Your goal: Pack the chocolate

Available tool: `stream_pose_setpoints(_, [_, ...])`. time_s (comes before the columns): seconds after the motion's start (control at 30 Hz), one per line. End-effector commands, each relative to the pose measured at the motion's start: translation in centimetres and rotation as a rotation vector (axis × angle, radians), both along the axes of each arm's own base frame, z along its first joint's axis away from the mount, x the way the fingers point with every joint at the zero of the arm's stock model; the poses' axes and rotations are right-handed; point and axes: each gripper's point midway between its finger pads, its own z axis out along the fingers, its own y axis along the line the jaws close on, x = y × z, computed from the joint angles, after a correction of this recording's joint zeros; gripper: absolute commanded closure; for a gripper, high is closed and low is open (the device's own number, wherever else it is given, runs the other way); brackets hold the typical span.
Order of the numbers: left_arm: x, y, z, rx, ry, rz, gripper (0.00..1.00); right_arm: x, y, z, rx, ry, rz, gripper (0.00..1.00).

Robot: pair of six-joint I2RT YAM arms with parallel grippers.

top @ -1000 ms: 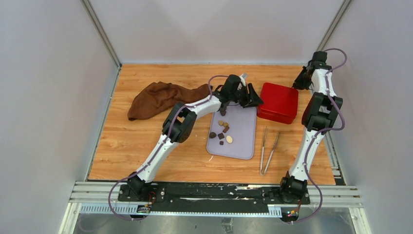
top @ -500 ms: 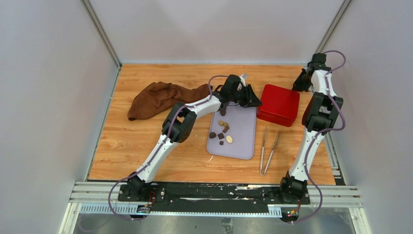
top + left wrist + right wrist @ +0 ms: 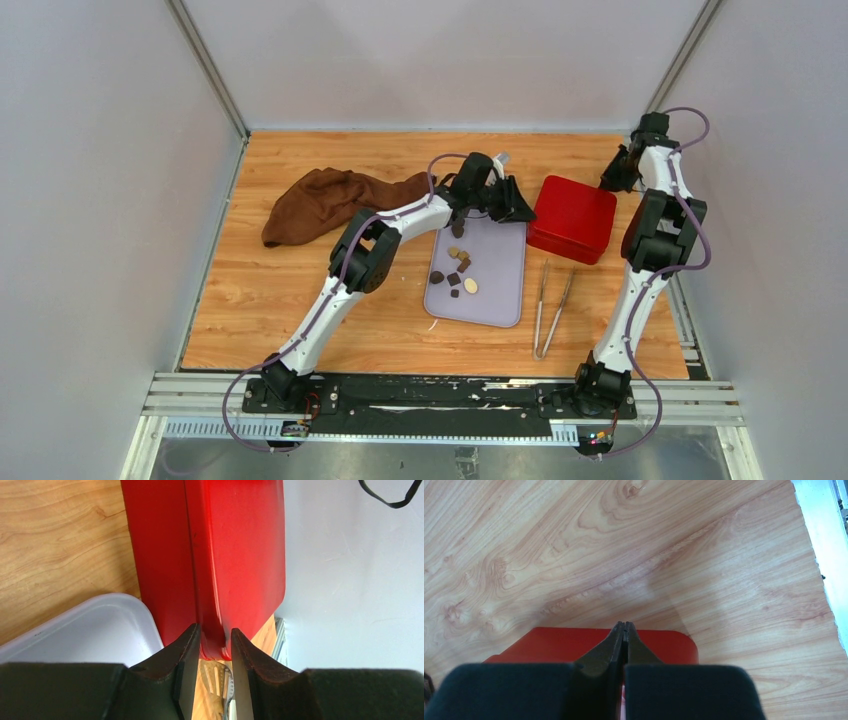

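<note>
Red tin (image 3: pixel 235 545) corner pinched between left fingers (image 3: pixel 187 675)

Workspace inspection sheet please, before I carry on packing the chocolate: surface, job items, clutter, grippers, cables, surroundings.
Surface: wooden table, no damage seen.
Job's things: chocolate pieces loose on the lavender tray; red tin to the tray's right, lid on.
Clutter: brown cloth at far left; metal tongs right of the tray.
Grippers: left gripper closed on a corner of the red tin's lid; right gripper shut, holding nothing, at the tin's far side.
Cables: purple cables loop off both arms, none seen snagged.
Surroundings: grey walls on three sides; nothing else seen.
</note>
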Motion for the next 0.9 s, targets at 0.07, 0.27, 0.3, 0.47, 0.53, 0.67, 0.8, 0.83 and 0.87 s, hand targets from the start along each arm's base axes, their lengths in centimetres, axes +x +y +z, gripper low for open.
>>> stream_pose_setpoints(0.07, [-1.6,0.0,2.9,-0.006,-0.041,-0.061,0.69,-0.6,0.6,2.2,-0.011,-0.014,0.007,1.0])
stream_pose_setpoints(0.27, [-1.9,0.1,3.9,0.003,-0.058,-0.078,0.69,-0.8,0.2,2.9,-0.026,-0.017,-0.002,1.0])
stream_pose_setpoints(0.3, [-2.0,0.2,3.8,0.012,-0.057,-0.081,0.68,-1.0,0.0,2.9,-0.028,-0.013,-0.006,1.0])
stream_pose_setpoints(0.47, [-2.3,0.9,4.6,0.039,-0.078,-0.082,0.56,-1.5,-1.0,2.5,-0.03,0.011,-0.027,1.0])
stream_pose_setpoints(0.53, [-2.3,1.3,4.7,0.062,-0.097,-0.071,0.53,-1.3,-0.8,2.3,-0.02,0.013,-0.015,1.0])
stream_pose_setpoints(0.67, [-2.7,1.9,5.0,0.098,-0.109,-0.075,0.52,-0.7,0.0,2.2,0.011,-0.001,0.013,1.0])
stream_pose_setpoints(0.8, [-4.6,2.2,5.5,0.105,-0.119,-0.105,0.53,0.6,0.8,2.4,0.053,-0.035,0.045,1.0])
stream_pose_setpoints(0.83, [-5.2,2.3,5.5,0.107,-0.12,-0.113,0.54,1.1,1.2,2.6,0.065,-0.044,0.057,1.0])
stream_pose_setpoints(0.87, [-5.6,2.4,5.4,0.106,-0.118,-0.117,0.54,1.6,1.5,2.7,0.074,-0.046,0.067,1.0])
